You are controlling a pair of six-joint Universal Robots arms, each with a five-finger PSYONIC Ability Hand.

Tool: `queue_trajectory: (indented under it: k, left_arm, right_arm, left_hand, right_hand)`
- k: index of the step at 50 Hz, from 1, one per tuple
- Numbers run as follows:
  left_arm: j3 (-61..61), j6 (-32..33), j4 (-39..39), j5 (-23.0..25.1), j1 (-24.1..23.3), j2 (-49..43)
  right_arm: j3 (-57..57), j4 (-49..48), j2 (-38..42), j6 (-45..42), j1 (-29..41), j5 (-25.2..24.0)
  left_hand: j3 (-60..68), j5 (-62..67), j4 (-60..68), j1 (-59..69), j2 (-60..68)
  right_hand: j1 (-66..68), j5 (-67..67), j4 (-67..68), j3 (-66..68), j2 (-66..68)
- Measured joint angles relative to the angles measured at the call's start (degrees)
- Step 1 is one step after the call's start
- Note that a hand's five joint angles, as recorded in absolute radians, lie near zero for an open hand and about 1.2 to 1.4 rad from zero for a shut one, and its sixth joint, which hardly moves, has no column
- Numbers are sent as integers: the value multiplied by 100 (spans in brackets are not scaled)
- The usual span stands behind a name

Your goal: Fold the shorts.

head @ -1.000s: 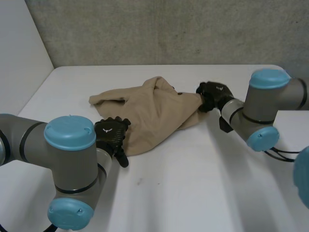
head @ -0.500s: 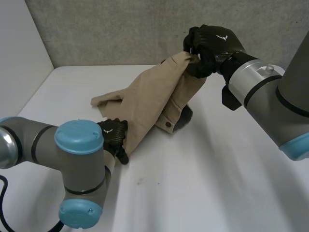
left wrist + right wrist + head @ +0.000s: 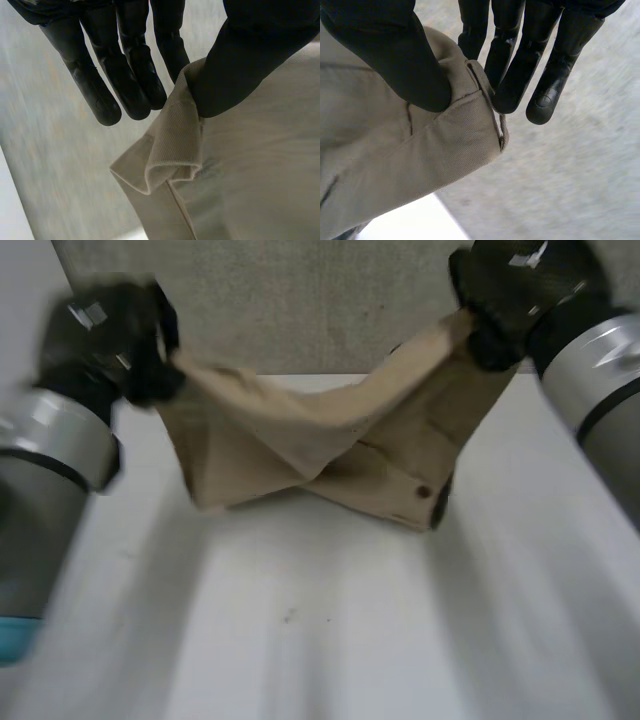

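The tan shorts (image 3: 330,450) hang stretched between both hands above the white surface (image 3: 330,640), sagging in the middle, with the lower edge close to it. The left hand (image 3: 105,335) pinches one top corner, its thumb pressing the cloth against straight fingers (image 3: 125,80). The right hand (image 3: 520,290) clamps the opposite corner likewise, thumb on the seamed band. A dark button (image 3: 423,490) shows low on that side.
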Motion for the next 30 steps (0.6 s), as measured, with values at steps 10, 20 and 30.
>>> queue_trajectory:
  k: [10,20,30]
  left_arm:
    - [1325,362,-1012,612,378,1540]
    - [1544,353,-1086,697,513,1622]
    - [1093,354,-1018,753,553,-642]
  right_arm:
    - [-250,377,-1633,-821,-43,120]
    - [-433,1194,-1623,-901,-155,44]
    - [-114,1298,151,-880,-212,12]
  left_hand:
    - [18,0,17,0,10]
    - [18,0,17,0,10]
    - [23,0,18,0,12]
  right_hand:
    - [42,1,2,0,0]
    - [42,59,2,0,0]
    - [42,86,2,0,0]
